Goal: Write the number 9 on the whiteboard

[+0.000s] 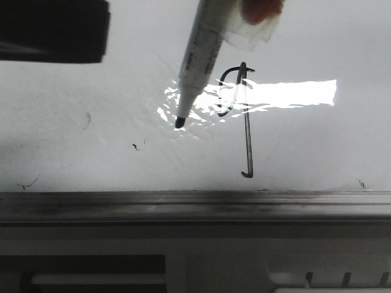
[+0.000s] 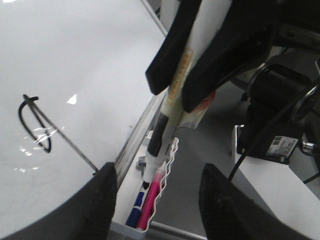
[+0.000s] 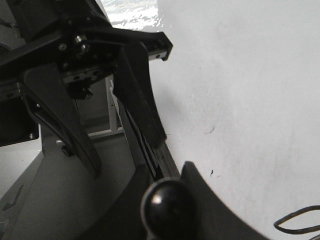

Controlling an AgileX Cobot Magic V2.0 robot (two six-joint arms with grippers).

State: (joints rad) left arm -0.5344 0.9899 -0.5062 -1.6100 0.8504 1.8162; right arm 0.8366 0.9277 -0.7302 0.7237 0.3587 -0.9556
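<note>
The whiteboard (image 1: 91, 79) fills the front view, with glare across its middle. The number 9 (image 1: 246, 122) is drawn on it in thin black line: a small loop over a long stem with a hooked foot. It also shows in the left wrist view (image 2: 35, 122) and partly in the right wrist view (image 3: 295, 222). My right gripper (image 3: 167, 195) is shut on a white marker (image 1: 201, 55). The marker's black tip (image 1: 180, 122) is just left of the 9's loop; I cannot tell if it touches the board. My left gripper (image 2: 160, 172) is open and empty.
A grey metal rail (image 1: 183, 201) runs along the board's near edge. A white wavy tray (image 2: 170, 165) by the rail holds blue and pink markers. Small stray black marks (image 1: 135, 146) dot the board. A finger of my left gripper shows at the top left.
</note>
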